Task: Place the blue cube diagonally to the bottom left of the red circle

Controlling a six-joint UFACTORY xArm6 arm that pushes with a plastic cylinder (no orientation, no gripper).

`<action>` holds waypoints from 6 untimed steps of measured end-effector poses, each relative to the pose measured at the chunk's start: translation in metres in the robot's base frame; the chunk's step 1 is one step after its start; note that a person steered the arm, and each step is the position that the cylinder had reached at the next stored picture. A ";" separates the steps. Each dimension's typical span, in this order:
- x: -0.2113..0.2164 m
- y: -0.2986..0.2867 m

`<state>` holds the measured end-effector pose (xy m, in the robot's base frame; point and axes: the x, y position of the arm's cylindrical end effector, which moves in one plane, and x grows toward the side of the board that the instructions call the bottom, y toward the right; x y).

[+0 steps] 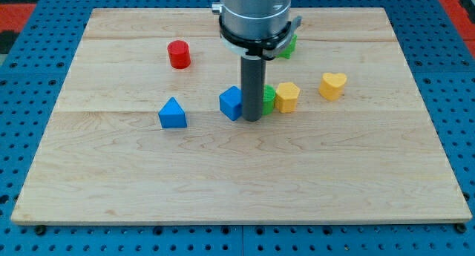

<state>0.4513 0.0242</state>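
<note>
Wooden worktop [245, 174] carries all the blocks, and the blue cube [231, 102] serves as landmark near its middle. No jaws exist on this arm, so nothing is gripped; my tip [252, 120] sits on the worktop just beside the cube's right face, seemingly touching it. Up and to the left of the cube, well apart, stands the red circle [178, 54]. Left of the cube and slightly lower lies a blue triangle [172, 113]. Right of the cube, behind the rod, a green block [269, 98] peeks out, then a yellow block [287, 96], then a yellow heart [333, 85]. Another green block [288, 46] shows above and right of the cube.
</note>
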 end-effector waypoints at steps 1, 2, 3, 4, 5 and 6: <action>-0.011 0.024; -0.012 0.056; -0.017 0.090; 0.002 0.082; 0.008 0.019; -0.018 -0.029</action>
